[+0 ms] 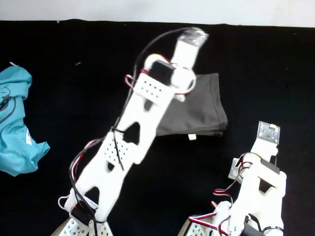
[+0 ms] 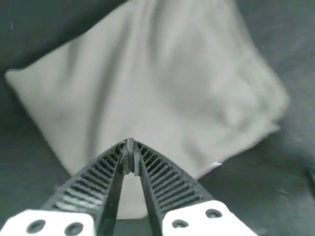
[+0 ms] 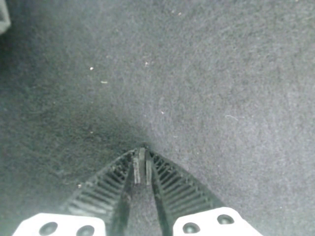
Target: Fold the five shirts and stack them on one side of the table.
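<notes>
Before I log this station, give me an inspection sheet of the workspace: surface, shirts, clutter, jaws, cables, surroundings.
Surface: black cloth, a few pale lint specks.
Job's things: grey shirt folded, lying flat right of centre; teal shirt crumpled at the high view's left edge.
Clutter: nothing seen.
Grippers: left jaws closed, over the grey shirt; right jaws closed, over bare cloth.
Cables: black cable arcs beside the left arm; red wires low on the right arm.
Surroundings: pale strip beyond the table's far edge.
</notes>
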You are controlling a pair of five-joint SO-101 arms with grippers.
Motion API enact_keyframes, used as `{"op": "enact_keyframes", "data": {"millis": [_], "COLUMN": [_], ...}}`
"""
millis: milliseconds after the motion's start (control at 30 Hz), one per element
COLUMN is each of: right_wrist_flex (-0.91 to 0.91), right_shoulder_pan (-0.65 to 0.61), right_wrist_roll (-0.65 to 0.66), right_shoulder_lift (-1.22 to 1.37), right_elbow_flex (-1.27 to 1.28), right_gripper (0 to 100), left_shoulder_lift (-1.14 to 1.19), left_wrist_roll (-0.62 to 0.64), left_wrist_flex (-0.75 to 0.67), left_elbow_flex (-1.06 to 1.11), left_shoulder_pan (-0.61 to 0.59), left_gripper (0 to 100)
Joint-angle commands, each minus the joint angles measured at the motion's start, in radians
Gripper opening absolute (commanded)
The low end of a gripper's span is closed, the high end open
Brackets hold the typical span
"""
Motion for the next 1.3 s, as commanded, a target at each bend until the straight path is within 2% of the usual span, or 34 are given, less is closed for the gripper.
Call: {"op": "enact_keyframes", "data": {"millis": [0,167,267,333,467,633,800,933,1067,1167,1267], "right_wrist_flex": [-0.027,-0.027,-0.027,-0.012,0.222,0.524,0.702,0.763,0.794,0.794,0.806], "right_shoulder_pan": [0.004,0.004,0.004,0.005,0.004,-0.022,-0.246,-0.371,-0.481,-0.521,-0.524], "right_wrist_roll": [-0.006,-0.006,-0.006,-0.005,-0.006,-0.04,-0.06,-0.173,-0.16,-0.146,-0.146], "right_shoulder_lift": [-0.004,-0.004,-0.004,-0.004,-0.076,-0.203,-0.059,0.213,0.522,0.717,0.86], "right_elbow_flex": [0.018,0.018,0.016,0.008,-0.147,-0.539,-0.894,-1.148,-1.386,-1.544,-1.673], "right_gripper": [0.7,0.7,0.7,0.7,0.7,1.8,16.2,18.4,18.8,19.6,29.1], "left_shoulder_lift": [0.073,0.223,0.188,0.108,-0.117,-0.358,-0.561,-0.74,-0.972,-1.132,-1.231], "left_wrist_roll": [0.005,0.043,0.127,0.138,0.138,0.135,0.075,0.074,0.054,-0.023,-0.044], "left_wrist_flex": [0.008,0.026,0.029,0.029,0.032,0.034,0.034,0.017,-0.206,-0.423,-0.64], "left_elbow_flex": [-0.027,-0.03,-0.05,-0.054,-0.031,0.07,0.512,0.975,1.417,1.781,2.072], "left_shoulder_pan": [-0.024,-0.018,-0.025,-0.036,-0.099,-0.243,-0.4,-0.518,-0.621,-0.644,-0.702], "left_gripper": [1,1,1,1,1,1,1,1,1,1,1]}}
